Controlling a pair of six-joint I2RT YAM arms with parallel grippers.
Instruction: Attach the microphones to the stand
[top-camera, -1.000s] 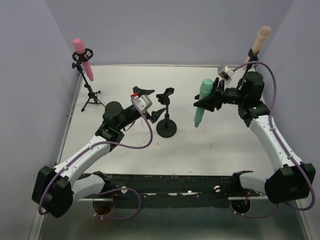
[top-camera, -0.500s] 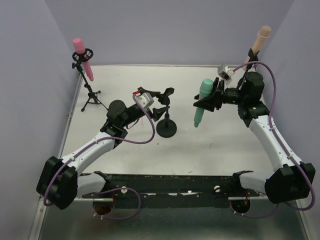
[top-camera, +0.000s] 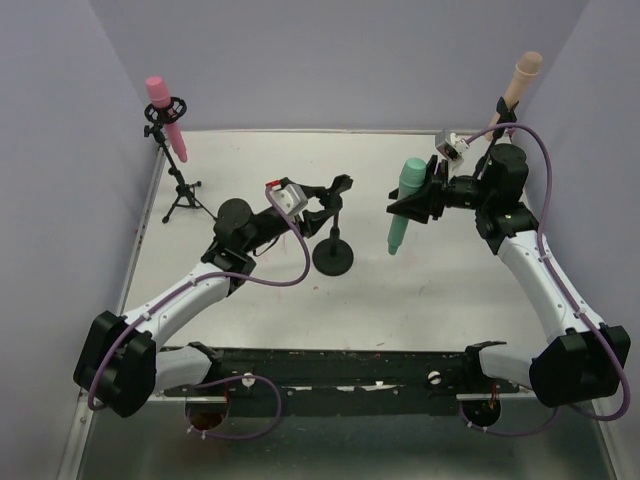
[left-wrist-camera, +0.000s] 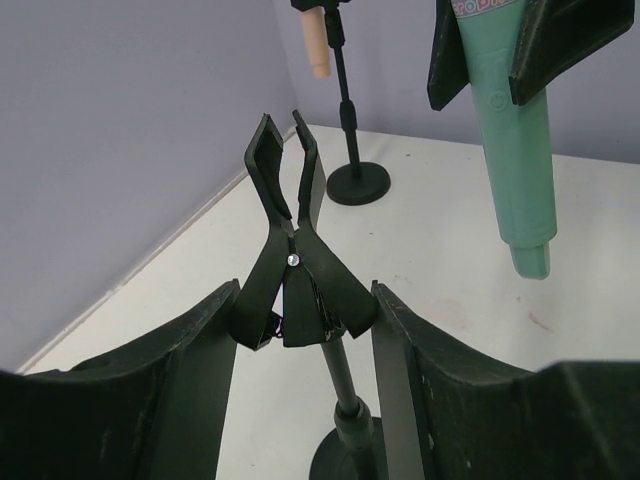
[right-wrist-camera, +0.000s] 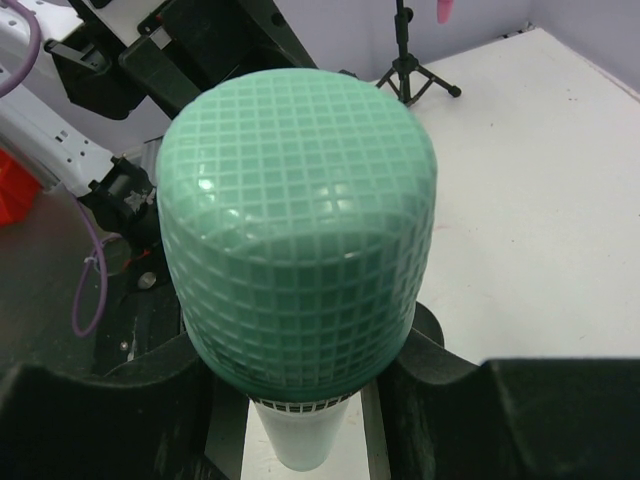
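The left arm (top-camera: 190, 295) starts at the near left corner and stretches forward and to the right, high over the table (top-camera: 430, 300). Its wrist points at the middle stand (top-camera: 333, 255), a thin black pole on a round foot. The left gripper (top-camera: 322, 205) is about half open. Its two fingers (left-wrist-camera: 170, 390) sit one on each side of the two handles of the black clip (left-wrist-camera: 290, 260) on top of that pole. They are right up against the handles, but I cannot tell if they squeeze them. The clip's two top prongs stick up past the fingers with only a thin gap between them.

The right arm (top-camera: 545, 285) goes up the right side of the table, bends, and points its wrist to the left. The right gripper (top-camera: 420, 195) is closed tight on the teal-green microphone (top-camera: 400, 215), below its round head. The microphone hangs in the air, head up and leaning a little. It is to the right of the middle stand and does not touch it.

The pink microphone (top-camera: 165, 118) sits tilted in a tripod stand (top-camera: 183, 195) at the far left corner. The peach microphone (top-camera: 520, 80) sits in the far right stand (left-wrist-camera: 345, 120), at the back corner behind the right arm. Purple cables (top-camera: 290, 275) loop off both arms
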